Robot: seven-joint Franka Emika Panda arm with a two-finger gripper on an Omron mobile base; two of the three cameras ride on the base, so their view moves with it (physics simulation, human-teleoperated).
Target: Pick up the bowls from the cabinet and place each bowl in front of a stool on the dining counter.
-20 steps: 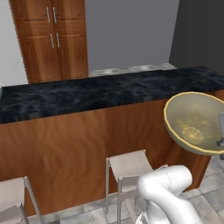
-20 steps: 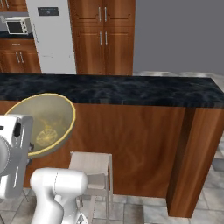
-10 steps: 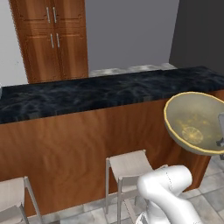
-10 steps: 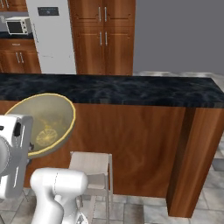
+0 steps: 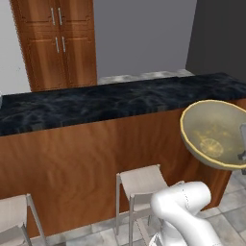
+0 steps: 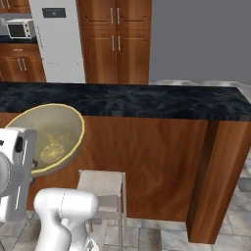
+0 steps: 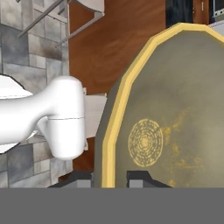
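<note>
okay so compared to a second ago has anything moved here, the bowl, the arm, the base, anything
Nothing visibly changed. The olive-tan bowl stays tilted on edge in the hand, its rim between the fingertips, held in the air short of the dining counter. The stool and the base views sit as before.

Black counter (image 5: pixel 120 103) top lies bare and wide open along its length; a stool (image 5: pixel 140 181) stands tight against the wood front below.

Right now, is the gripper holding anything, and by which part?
Yes: the gripper holds the olive-tan bowl by its yellowish rim, one fingertip on each side of the wall.
</note>
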